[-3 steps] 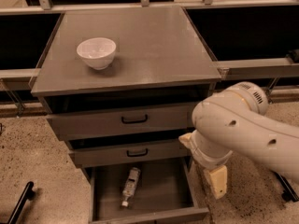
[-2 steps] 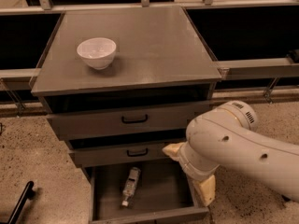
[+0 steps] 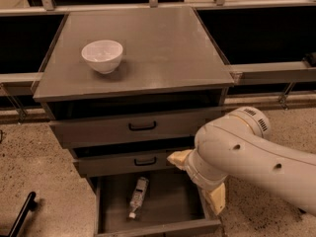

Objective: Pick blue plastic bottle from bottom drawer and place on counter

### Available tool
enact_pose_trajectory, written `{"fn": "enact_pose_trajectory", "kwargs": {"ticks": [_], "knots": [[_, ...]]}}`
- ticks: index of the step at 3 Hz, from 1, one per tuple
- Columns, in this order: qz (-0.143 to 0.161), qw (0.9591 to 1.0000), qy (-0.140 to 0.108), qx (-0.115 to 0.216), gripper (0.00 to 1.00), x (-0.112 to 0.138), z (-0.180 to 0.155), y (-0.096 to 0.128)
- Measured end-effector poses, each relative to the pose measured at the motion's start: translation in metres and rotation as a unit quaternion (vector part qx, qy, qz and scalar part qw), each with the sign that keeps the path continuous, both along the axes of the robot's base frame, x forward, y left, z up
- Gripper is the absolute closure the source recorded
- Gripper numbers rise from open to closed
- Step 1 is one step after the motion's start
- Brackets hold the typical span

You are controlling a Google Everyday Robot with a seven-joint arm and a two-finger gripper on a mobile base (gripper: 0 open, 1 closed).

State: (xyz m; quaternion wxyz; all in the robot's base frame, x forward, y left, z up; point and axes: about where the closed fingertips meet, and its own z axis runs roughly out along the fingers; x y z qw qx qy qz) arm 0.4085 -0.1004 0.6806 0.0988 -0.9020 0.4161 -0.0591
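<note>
White bowl [image 3: 102, 56] at left on counter [image 3: 158, 43]: one. Blue plastic bottle [image 3: 138, 196]: one, lying flat in open bottom drawer [image 3: 97, 209], left of centre, cap toward front. Three drawers, two black handles. Gripper [image 3: 202, 184] at right, by drawer's right wall; it is open. My worries: arm clips wall; round bottle rolls away.

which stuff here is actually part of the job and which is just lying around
Job: blue plastic bottle, lying in the open bottom drawer; counter; gripper, over the drawer's right side.
Lying about: white bowl on the counter; two upper drawers.
</note>
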Motion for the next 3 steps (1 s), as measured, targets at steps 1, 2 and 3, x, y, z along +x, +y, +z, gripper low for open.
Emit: {"fn": "enact_pose_trajectory", "kwargs": {"ticks": [1, 2, 3], "knots": [[0.038, 0.9993, 0.0, 0.006, 0.0, 0.016, -0.013, 0.011], [0.184, 0.9827, -0.014, 0.019, 0.0, 0.038, -0.072, 0.07], [0.175, 0.9843, -0.01, 0.019, 0.0, 0.036, -0.071, 0.065]]}}
